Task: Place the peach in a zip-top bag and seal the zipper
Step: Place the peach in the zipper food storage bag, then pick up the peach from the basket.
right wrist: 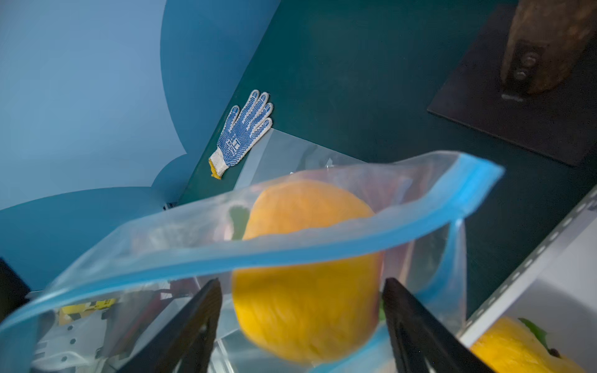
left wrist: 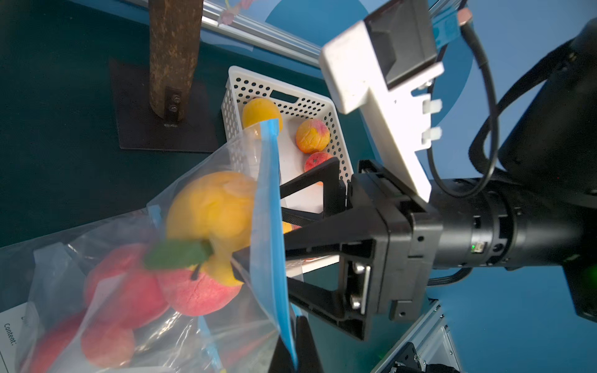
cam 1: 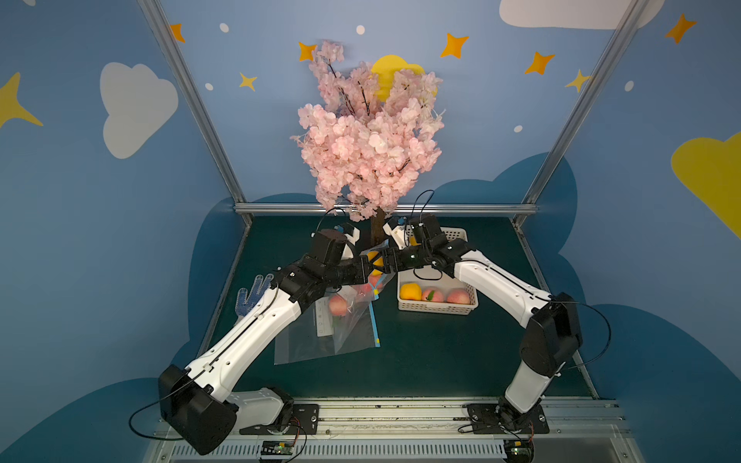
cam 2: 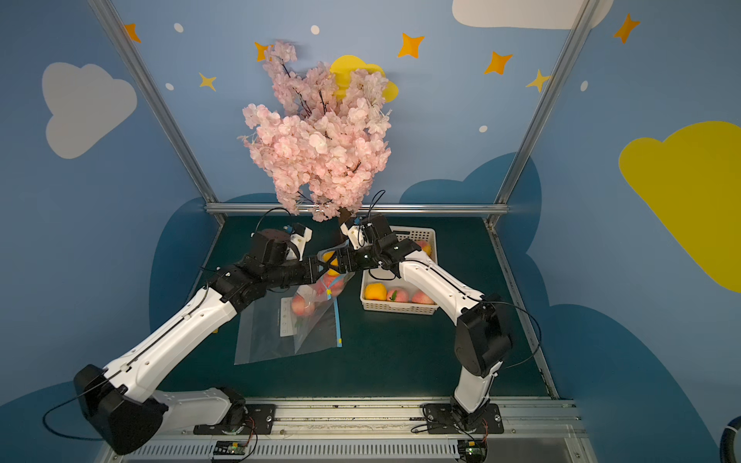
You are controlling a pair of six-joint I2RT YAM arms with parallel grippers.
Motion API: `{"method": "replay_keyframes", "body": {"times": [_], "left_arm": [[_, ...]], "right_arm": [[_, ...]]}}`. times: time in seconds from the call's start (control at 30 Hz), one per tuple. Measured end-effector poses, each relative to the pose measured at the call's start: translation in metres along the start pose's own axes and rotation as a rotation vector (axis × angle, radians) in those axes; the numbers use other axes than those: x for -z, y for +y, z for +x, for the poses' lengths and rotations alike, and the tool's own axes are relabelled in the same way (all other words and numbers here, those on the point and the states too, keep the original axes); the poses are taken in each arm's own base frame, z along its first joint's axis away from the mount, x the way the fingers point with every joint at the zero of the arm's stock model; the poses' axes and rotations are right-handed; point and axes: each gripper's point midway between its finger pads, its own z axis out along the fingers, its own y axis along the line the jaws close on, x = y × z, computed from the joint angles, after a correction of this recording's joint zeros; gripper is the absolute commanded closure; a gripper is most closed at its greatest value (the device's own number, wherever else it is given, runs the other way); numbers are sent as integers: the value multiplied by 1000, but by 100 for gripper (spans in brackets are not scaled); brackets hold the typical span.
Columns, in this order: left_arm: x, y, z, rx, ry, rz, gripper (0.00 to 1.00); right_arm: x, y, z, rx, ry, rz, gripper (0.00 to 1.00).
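A clear zip-top bag (cam 1: 320, 336) with a blue zipper strip (left wrist: 268, 226) lies mid-table, its mouth lifted. My left gripper (left wrist: 295, 348) is shut on the zipper rim, holding the mouth up. The right gripper (right wrist: 302, 290) is open at the mouth. A yellow peach (right wrist: 307, 274), blurred, sits between its fingers (right wrist: 200, 316) with a gap on one side. That peach (left wrist: 210, 206) is inside the bag mouth, above several red peaches (left wrist: 193, 290) deeper in. In both top views the two grippers meet over the bag (cam 2: 280, 332), with the peach (cam 1: 373, 256) between them.
A white perforated basket (cam 1: 437, 306) with more peaches stands to the right of the bag. The blossom tree's trunk (cam 1: 379, 228) and dark base plate (left wrist: 161, 129) stand just behind the grippers. A blue-dotted glove (right wrist: 242, 132) lies at the table's left edge.
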Motion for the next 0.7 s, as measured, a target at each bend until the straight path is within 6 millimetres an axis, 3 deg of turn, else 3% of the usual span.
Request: {"method": "replay_keyframes", "body": {"times": [0.2,0.43,0.5,0.57,0.7], "left_arm": [[2,6,-1,-7,0,-29,97],[2,17,-1,-23,-1,-72,97],[2,18,-1,-31,-1,-78,97],[2,19,-1,-37,-2,-82,97],[2,21,3,-46,7,-86,97]], "right_arm": [[23,-3,-7,-41,-49,5,11],[94,-14,-9,-70,-186,62,11],[106,-31,-10,-88,-216,137,12],[106,-57,-4,-121,-199,235,12],[81,-114,35,-213,-17,427,12]]}}
